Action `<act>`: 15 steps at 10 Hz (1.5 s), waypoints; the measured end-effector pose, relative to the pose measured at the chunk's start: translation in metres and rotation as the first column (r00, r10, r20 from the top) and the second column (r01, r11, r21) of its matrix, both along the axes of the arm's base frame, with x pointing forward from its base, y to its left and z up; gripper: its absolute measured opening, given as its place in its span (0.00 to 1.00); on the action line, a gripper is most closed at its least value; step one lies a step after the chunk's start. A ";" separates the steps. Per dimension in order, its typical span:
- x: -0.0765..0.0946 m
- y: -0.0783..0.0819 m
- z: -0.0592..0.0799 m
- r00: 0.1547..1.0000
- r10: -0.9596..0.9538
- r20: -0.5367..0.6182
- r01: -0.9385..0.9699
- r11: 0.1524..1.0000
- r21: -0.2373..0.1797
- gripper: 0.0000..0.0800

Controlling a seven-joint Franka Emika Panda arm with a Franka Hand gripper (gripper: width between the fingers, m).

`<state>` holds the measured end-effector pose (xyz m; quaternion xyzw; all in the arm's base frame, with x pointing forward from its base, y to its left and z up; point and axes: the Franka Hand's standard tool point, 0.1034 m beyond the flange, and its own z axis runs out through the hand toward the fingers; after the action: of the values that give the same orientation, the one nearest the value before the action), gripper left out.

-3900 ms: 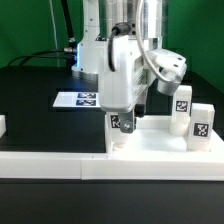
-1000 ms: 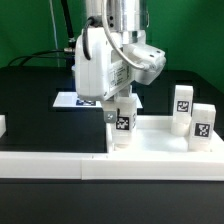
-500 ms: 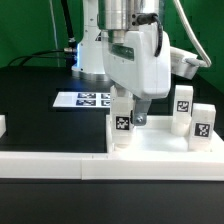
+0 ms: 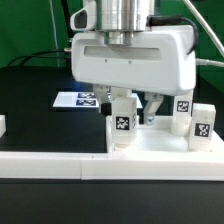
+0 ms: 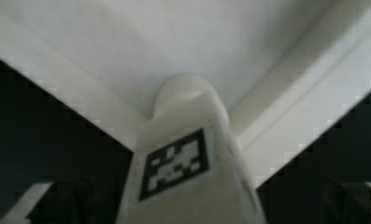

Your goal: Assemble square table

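Gripper (image 4: 135, 108) of the white Panda arm is hanging low over the white plastic square tabletop with raised rim (image 4: 160, 148), its wide white body filling the middle of the exterior view. One short white block leg with a black-white tag (image 4: 121, 125) is standing upright at the tabletop's corner on the exterior view's left, right below the gripper. One grey finger (image 4: 152, 106) is showing just beside that leg, on its exterior-view right side; whether the jaws are gripping the leg, I cannot tell. Two more short white tagged block legs (image 4: 183, 112) (image 4: 202, 126) are standing on the tabletop at the exterior view's right. Flat white marker board with black tags (image 4: 82, 99) is lying on the black table (image 4: 35, 110) behind. Long low white wall strip (image 4: 50, 163) is running along the front. Wrist view is showing the tagged leg (image 5: 184, 150) up close between two blurred finger pads (image 5: 25, 202), with the tabletop's inner corner (image 5: 200, 40) beyond
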<state>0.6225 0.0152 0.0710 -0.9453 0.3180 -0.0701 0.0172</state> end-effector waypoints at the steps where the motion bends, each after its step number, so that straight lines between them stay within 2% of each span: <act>1: 0.000 -0.003 0.000 0.998 0.059 -0.001 -0.059 0.998 -0.010 0.81; 6: 0.000 -0.009 0.000 0.940 0.341 -0.020 -0.341 0.938 -0.060 0.81; 9: 0.000 -0.011 0.000 0.932 0.361 -0.023 -0.361 0.930 -0.066 0.78; 11: 0.000 -0.010 0.000 0.973 0.231 -0.013 -0.232 0.972 -0.047 0.36; 15: 0.000 -0.012 -0.001 1.000 -0.004 -0.004 0.004 1.000 -0.016 0.36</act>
<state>0.6220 0.0037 0.0700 -0.9449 0.3194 -0.0706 0.0090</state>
